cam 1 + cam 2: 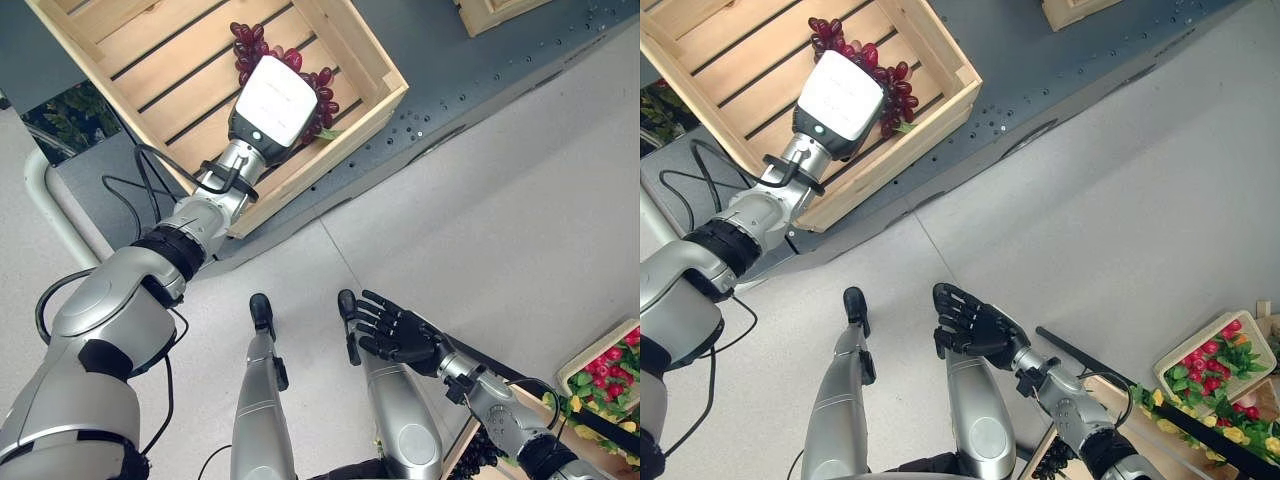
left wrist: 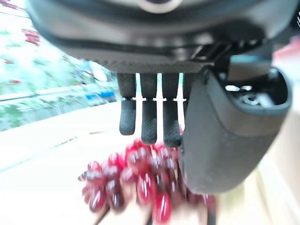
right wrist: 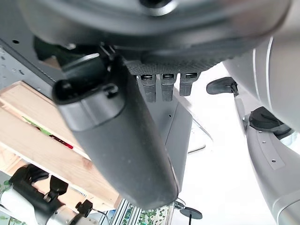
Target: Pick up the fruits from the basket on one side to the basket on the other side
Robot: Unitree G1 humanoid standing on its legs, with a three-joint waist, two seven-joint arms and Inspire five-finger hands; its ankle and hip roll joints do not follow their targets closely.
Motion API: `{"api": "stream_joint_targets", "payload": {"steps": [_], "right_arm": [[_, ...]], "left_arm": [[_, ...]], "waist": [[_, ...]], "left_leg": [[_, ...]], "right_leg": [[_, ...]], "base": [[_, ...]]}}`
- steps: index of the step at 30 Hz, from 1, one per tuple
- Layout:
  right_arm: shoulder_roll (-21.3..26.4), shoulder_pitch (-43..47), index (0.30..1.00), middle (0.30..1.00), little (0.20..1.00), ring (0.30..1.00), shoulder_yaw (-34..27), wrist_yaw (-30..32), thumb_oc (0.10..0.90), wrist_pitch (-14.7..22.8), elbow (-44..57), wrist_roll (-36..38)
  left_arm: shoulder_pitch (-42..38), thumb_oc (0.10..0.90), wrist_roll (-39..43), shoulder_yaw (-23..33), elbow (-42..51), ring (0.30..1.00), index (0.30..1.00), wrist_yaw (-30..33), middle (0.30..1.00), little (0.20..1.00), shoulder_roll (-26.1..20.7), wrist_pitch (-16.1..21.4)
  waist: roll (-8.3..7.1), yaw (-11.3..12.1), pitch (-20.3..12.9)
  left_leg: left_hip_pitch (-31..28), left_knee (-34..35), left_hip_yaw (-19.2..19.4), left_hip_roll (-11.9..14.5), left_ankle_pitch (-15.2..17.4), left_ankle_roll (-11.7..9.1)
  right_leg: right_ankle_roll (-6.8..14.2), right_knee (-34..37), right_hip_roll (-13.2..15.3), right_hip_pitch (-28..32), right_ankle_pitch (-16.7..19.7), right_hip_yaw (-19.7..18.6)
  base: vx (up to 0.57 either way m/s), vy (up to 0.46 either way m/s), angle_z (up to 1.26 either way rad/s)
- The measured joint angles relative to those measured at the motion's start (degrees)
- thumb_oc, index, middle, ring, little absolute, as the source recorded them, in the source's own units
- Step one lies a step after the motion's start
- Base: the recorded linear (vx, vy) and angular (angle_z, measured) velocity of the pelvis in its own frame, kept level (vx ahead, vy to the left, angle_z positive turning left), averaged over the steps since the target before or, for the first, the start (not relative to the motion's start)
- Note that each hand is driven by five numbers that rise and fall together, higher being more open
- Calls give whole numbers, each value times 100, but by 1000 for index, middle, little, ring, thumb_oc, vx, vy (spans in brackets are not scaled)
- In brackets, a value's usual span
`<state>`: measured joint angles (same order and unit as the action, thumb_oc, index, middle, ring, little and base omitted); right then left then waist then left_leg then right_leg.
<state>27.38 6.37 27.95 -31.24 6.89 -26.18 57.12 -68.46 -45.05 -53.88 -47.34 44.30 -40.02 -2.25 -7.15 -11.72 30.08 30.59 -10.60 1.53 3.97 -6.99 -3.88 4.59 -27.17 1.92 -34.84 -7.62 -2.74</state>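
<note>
A pale grey floor [image 1: 480, 230] runs beneath a dark platform [image 1: 470, 90] that carries a slatted wooden crate [image 1: 180, 60]. A bunch of red grapes [image 1: 250, 45] lies inside the crate, near its front wall and toward the corner. The left robot hand [image 1: 272, 105] hovers over the bunch; its wrist view shows the fingers [image 2: 149, 119] bent down and closed just above the fruit, holding nothing. The right robot hand [image 1: 395, 330] is spread open high over the floor, idle. The grapes look soft, light and easily bruised, and berries may detach; cupping the whole cluster or pinching near the stem seems safest. The stem is hidden, and the hand's back covers part of the bunch. Another crate [image 1: 1215, 375] of red and yellow fruit is cut off at the edge.
</note>
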Motion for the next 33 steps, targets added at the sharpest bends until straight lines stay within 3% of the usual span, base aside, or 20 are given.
{"api": "stream_joint_targets", "payload": {"steps": [5,11,19,20,21,22,33], "right_arm": [[1,-113,900,900,900,900,-3,0,800,23,27,-3],[-1,-121,900,900,900,900,-9,5,800,24,226,-3],[0,-125,900,900,900,900,-11,58,800,23,231,-6],[-1,-126,900,900,900,900,-11,58,800,23,231,-6],[0,-127,900,900,900,900,-12,59,800,23,231,-6],[0,-127,900,900,900,900,-13,59,800,23,231,-5],[0,-168,900,900,900,900,-19,59,800,7,230,-5]], "left_arm": [[345,400,18,381,300,300,300,559,300,300,-182,265],[412,400,-38,363,650,300,300,579,300,300,-513,382],[445,400,-74,349,1052,300,300,501,300,300,-586,377],[445,590,-140,335,1053,585,585,459,585,585,-589,369],[445,660,-143,310,1053,691,691,448,691,691,-589,367],[445,800,-144,276,1053,900,900,426,900,900,-588,365],[445,800,-192,233,1057,900,900,298,900,900,-581,259]], "waist": [[6,128,2],[11,202,6],[15,218,8],[16,211,9],[20,206,10],[26,202,12],[37,159,19]], "left_leg": [[-154,83,-119,4,-48,-14],[-291,323,-150,10,-165,-16],[-325,324,-154,8,-168,-17],[-332,326,-151,8,-167,-19],[-336,331,-149,9,-166,-20],[-338,336,-147,10,-166,-21],[-329,351,-128,14,-162,-19]], "right_leg": [[-15,51,-12,192,-5,74],[-14,195,-7,309,23,138],[-16,199,-3,356,21,150],[-16,206,-2,356,20,150],[-18,208,-2,355,19,149],[-18,211,-2,354,18,149],[-29,211,0,332,8,145]], "base": [[-35,-16,9],[-27,-4,5],[0,0,0],[0,0,0],[0,0,0],[0,0,0],[3,0,0]]}}
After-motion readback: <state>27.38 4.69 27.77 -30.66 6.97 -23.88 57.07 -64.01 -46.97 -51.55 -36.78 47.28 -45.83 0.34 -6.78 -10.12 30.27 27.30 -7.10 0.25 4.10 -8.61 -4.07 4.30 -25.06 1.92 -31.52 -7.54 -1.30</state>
